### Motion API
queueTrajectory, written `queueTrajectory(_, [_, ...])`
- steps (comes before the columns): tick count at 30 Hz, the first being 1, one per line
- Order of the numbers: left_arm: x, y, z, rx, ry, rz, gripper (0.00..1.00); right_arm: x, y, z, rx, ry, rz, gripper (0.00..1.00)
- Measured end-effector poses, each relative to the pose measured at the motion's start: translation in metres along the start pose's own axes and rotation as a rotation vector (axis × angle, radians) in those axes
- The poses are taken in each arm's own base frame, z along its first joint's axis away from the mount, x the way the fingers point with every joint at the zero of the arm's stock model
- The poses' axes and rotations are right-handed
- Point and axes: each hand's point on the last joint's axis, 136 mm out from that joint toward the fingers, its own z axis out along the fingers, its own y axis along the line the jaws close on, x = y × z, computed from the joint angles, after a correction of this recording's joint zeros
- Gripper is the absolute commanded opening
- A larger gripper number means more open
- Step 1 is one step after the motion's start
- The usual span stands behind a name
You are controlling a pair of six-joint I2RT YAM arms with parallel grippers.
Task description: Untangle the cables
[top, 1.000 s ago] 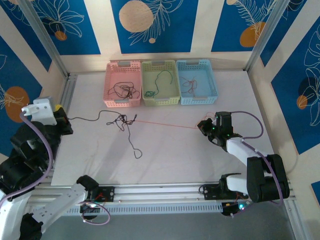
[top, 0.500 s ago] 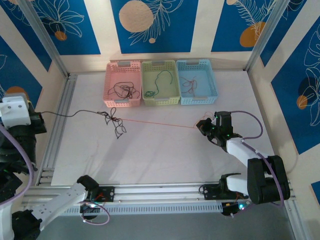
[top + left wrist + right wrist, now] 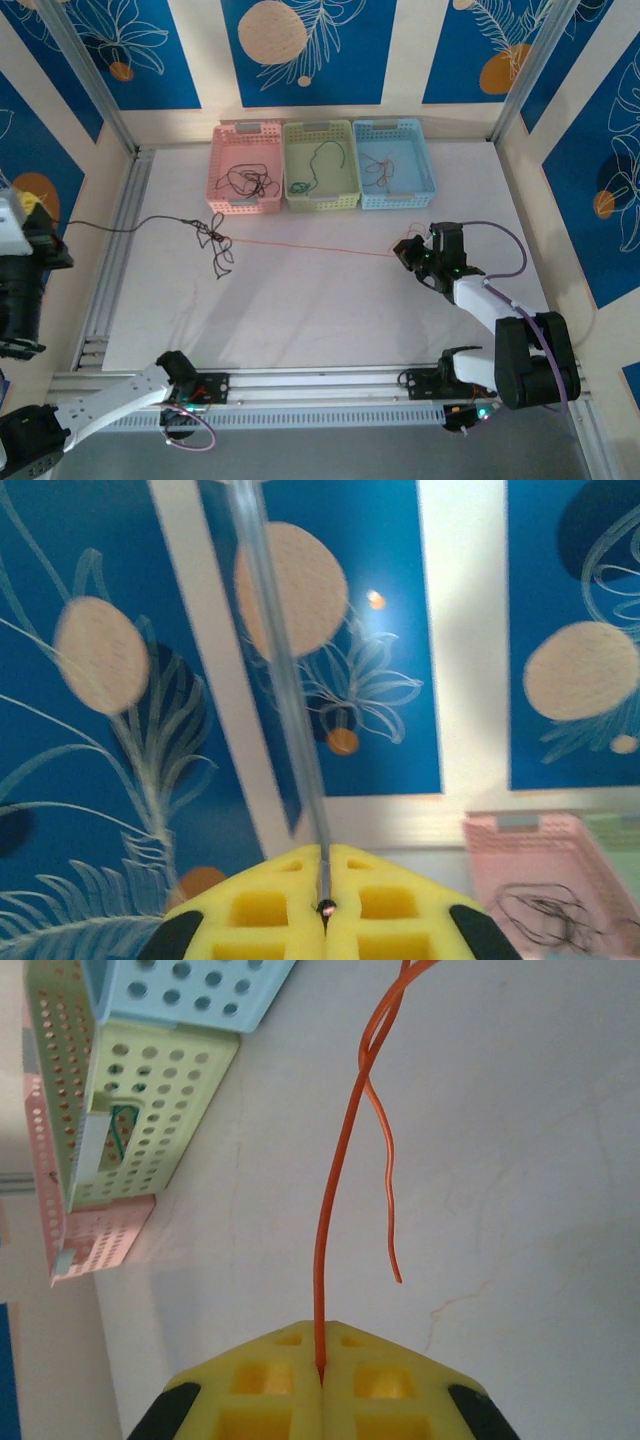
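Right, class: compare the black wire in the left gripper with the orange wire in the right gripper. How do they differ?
The black wire is dark; the orange wire is bright. The black wire wavers and loops at the tangle; the orange wire runs straight. The black wire reaches past the table edge; the orange wire stays over it. Both meet at the tangle, each pinched in a shut gripper: the left gripper, the right gripper.

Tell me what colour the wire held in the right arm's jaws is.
The wire is red-orange, clearest in the right wrist view.
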Motion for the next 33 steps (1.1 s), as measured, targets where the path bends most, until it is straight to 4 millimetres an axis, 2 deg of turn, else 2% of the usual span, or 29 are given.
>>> queueTrajectory(1, [0.007,-0.011,0.003,0.029,0.016,-0.011,0.0,-0.002,-0.002,0.0,0.008,-0.009,0.003,0.0])
queueTrajectory(4, [0.037,-0.063,0.016,0.154,0.09,-0.031,0.0,-0.005,-0.006,0.0,0.025,-0.023,0.006,0.0])
queueTrajectory(7, [0.081,-0.132,0.034,0.282,0.215,0.001,0.0,-0.005,-0.007,0.0,0.031,-0.025,0.0,0.0])
queueTrajectory(9, [0.119,-0.18,0.045,0.361,0.323,0.04,0.0,-0.005,-0.008,0.0,0.035,-0.025,0.001,0.08])
queueTrajectory(12, [0.166,-0.233,0.054,0.444,0.451,0.077,0.0,-0.005,-0.007,-0.002,0.033,-0.031,-0.005,0.22])
queueTrajectory(14, [0.189,-0.255,0.056,0.482,0.515,0.092,0.0,-0.006,-0.005,-0.004,0.028,-0.035,-0.014,0.35])
queueTrajectory(17, [0.201,-0.274,0.058,0.516,0.558,0.081,0.0,-0.004,-0.004,-0.007,0.035,-0.025,-0.036,0.45])
queueTrajectory(20, [0.201,-0.278,0.063,0.529,0.567,0.052,0.0,-0.003,0.0,-0.014,0.048,-0.009,-0.068,0.5])
queueTrajectory(22, [0.201,-0.277,0.066,0.528,0.572,0.031,0.0,-0.003,0.01,-0.024,0.034,-0.01,-0.099,0.5])
queueTrajectory(25, [0.203,-0.277,0.071,0.526,0.586,0.003,0.0,0.0,0.036,-0.045,-0.03,-0.02,-0.166,0.51])
queueTrajectory(29, [0.206,-0.277,0.074,0.534,0.601,-0.015,0.0,0.04,0.077,-0.059,-0.151,0.08,-0.329,0.48])
queueTrajectory(33, [0.207,-0.272,0.08,0.528,0.615,-0.036,0.0,0.091,0.102,-0.057,-0.221,0.239,-0.486,0.43])
